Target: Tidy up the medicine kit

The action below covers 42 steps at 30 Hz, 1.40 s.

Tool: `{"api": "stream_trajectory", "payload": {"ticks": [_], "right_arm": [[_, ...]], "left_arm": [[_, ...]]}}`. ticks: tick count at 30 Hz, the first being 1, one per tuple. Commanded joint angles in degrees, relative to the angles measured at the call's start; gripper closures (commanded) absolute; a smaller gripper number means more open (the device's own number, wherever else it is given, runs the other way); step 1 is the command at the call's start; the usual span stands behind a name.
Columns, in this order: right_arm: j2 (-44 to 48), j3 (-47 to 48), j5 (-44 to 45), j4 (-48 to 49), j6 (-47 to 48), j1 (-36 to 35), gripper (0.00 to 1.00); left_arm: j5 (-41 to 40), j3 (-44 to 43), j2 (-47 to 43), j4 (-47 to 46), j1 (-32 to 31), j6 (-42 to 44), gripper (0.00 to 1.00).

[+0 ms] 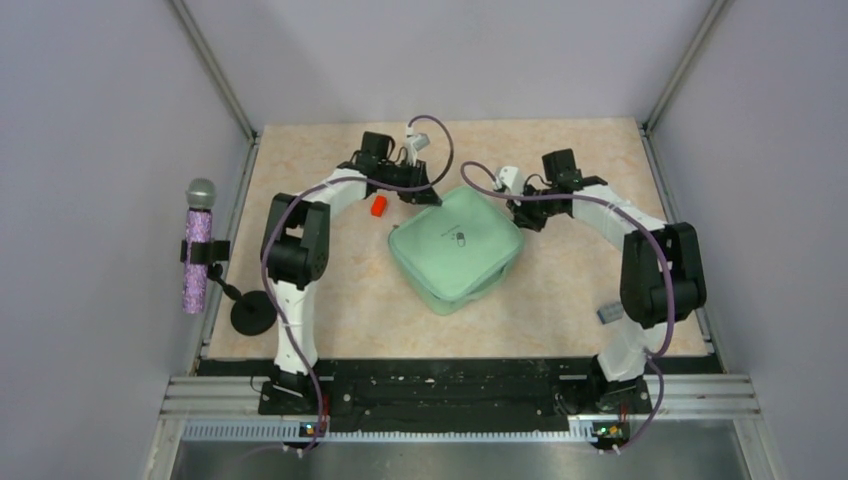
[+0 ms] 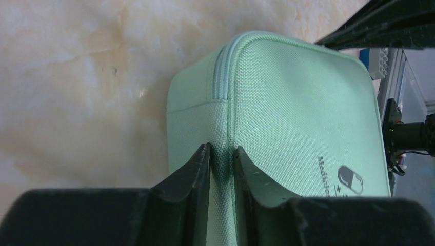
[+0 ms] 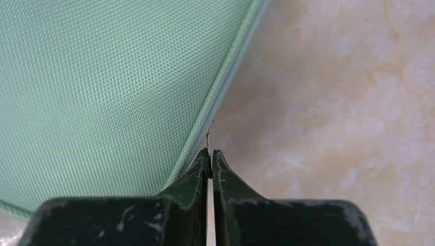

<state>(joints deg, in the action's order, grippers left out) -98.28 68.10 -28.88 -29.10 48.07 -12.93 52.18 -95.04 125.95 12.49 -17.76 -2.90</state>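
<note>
A mint-green medicine kit pouch (image 1: 456,245) lies zipped shut in the middle of the table, with a pill logo on its lid. My left gripper (image 1: 425,193) is at its far left corner. In the left wrist view the gripper (image 2: 221,154) is shut on a fold of the pouch (image 2: 297,102) beside the zipper. My right gripper (image 1: 525,215) is at the pouch's far right corner. In the right wrist view it (image 3: 210,154) is shut on a thin zipper pull (image 3: 208,139) at the edge of the pouch (image 3: 102,77).
A small red object (image 1: 378,206) lies on the table left of the pouch, near my left arm. A small grey-blue item (image 1: 608,313) lies at the right edge beside my right arm's base. A microphone (image 1: 197,245) on a stand is at the table's left side.
</note>
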Motion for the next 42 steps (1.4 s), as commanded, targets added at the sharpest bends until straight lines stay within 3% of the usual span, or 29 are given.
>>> {"api": "stream_trajectory", "payload": {"ticks": [1, 5, 7, 9, 11, 14, 19, 25, 32, 38, 42], "right_arm": [[-4.43, 6.09, 2.69, 8.29, 0.62, 0.63, 1.00], [-6.88, 9.11, 1.98, 8.31, 2.54, 0.74, 1.00], [-7.53, 10.08, 0.96, 7.58, 4.92, 0.71, 1.00], [-8.24, 11.09, 0.22, 6.84, 6.32, 0.71, 1.00], [-8.88, 12.17, -0.77, 6.13, 7.19, 0.72, 1.00], [-9.57, 13.29, -3.03, 5.67, 8.91, 0.72, 1.00], [-10.66, 15.16, -4.68, 5.71, 7.83, -0.16, 1.00], [-12.26, 17.16, -5.62, 6.49, 6.49, -2.53, 1.00], [-14.17, 19.91, -6.59, 7.56, 4.52, -4.91, 1.00], [-15.28, 19.85, -5.05, 8.13, 5.02, -5.74, 1.00], [-15.63, 19.80, -3.59, 8.29, 6.01, -5.21, 1.00]], "left_arm": [[-1.64, 9.51, -7.13, -0.26, 1.03, -2.24, 0.80], [-2.41, 14.52, -10.37, -2.64, 3.64, -7.83, 0.98], [-2.19, 16.04, -11.39, -3.07, 4.72, -8.22, 0.99], [-1.78, 15.70, -11.94, -1.75, 5.50, -7.00, 0.89], [-0.70, 13.93, -11.82, -1.15, 6.07, -7.79, 0.63], [0.37, 12.06, -11.80, -7.20, 6.42, -11.96, 0.46], [0.26, 3.77, -4.60, -17.22, 5.80, -22.22, 0.37], [2.21, -7.96, 5.18, -11.19, 2.67, -17.51, 0.34], [5.91, -9.41, 8.70, -7.95, 1.46, -14.00, 0.36], [11.24, -6.96, 8.31, -2.64, 0.99, -10.61, 0.48], [10.78, -6.62, 7.48, 6.29, 0.71, -0.25, 0.62]]}}
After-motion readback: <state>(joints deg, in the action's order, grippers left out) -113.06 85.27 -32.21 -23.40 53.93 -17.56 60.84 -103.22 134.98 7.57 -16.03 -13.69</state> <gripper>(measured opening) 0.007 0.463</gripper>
